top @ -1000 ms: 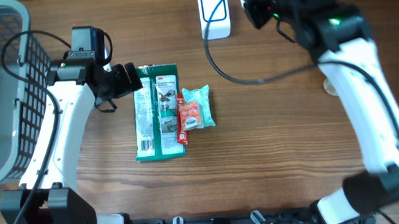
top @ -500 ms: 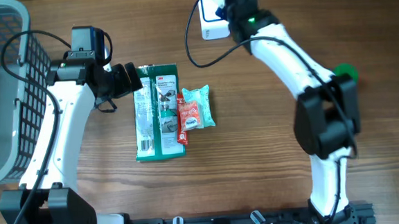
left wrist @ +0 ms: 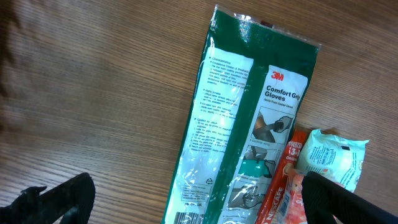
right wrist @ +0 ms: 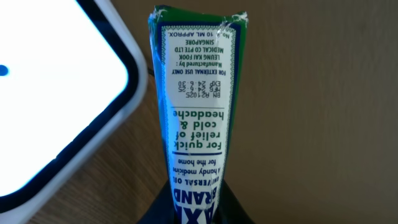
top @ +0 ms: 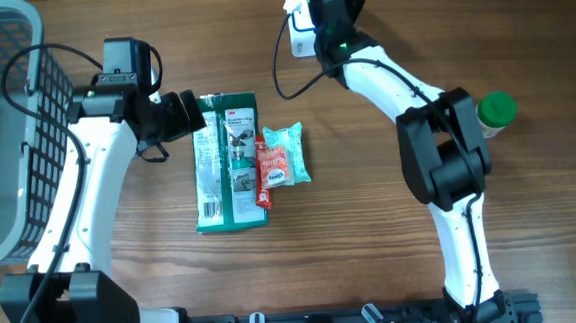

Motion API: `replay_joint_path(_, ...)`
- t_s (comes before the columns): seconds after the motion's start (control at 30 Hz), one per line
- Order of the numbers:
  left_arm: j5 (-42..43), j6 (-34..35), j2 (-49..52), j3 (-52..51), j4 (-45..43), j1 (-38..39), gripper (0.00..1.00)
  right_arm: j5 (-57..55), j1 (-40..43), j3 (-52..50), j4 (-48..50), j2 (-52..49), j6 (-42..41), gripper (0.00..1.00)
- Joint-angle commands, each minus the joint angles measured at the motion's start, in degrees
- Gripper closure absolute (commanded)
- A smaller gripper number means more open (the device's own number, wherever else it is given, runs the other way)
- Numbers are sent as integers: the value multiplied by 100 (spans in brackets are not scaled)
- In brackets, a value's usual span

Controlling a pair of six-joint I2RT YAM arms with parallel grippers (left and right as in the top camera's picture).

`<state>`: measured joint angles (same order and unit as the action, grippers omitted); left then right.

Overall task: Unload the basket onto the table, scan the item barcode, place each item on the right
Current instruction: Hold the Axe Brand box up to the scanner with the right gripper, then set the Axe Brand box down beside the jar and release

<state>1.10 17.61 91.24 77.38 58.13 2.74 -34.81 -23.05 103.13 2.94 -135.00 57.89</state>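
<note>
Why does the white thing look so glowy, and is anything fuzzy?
Right wrist view: the white scanner is too bright for the camera, so it washes out to plain white; the oil box print is sharp. Left wrist view: the glove packet is crisp, slightly shiny. Overhead view: even light, soft shadows on the table.

the table (top: 372, 216) is matt, grained wood. the gloves packet (left wrist: 231, 118) is glossy crinkled plastic; the scanner (right wrist: 56, 106) at twelve o'clock, smooth white plastic.

On my feeds the backdrop is a warm brown wooden table (top: 373, 236), its grain running side to side beneath the left pincer (top: 187, 115) and the right pincer (top: 314, 5), evenly lit, with soft, faint shadows lying close beside each.
</note>
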Motion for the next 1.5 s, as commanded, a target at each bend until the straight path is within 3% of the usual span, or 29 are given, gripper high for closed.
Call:
replay_joint_path(0.0, -74, -90, 7, 46, 0, 13, 0, -138, -197, -160, 48, -162, 42, 96)
replay_joint_path(0.53, -74, -87, 7, 46, 0, 13, 0, -608, -315, -221, -192, -175, 13, 96)
replay_joint_path(0.7, -74, -87, 7, 46, 0, 13, 0, -527, -315, -212, -350, 24, -920, 96)
replay_joint_path(0.9, -74, -90, 7, 46, 0, 13, 0, -474, -197, -212, -903, 1252, -1528, 96)
replay_joint_path(1.03, -74, -90, 7, 46, 0, 13, 0, 927, 122, -212, -2833, 2546, -2957, 96)
replay_joint_path(1.2, -74, -90, 7, 46, 0, 13, 0, 2671, 710, -212, -4686, 3355, -4544, 95)
replay_joint_path(1.33, -74, -87, 7, 46, 0, 13, 0, 3589, 1270, -238, -6336, 3394, -4905, 91)
replay_joint_path(1.47, -74, -87, 7, 46, 0, 13, 0, 3834, 1635, -721, -7165, 3239, -5160, 91)
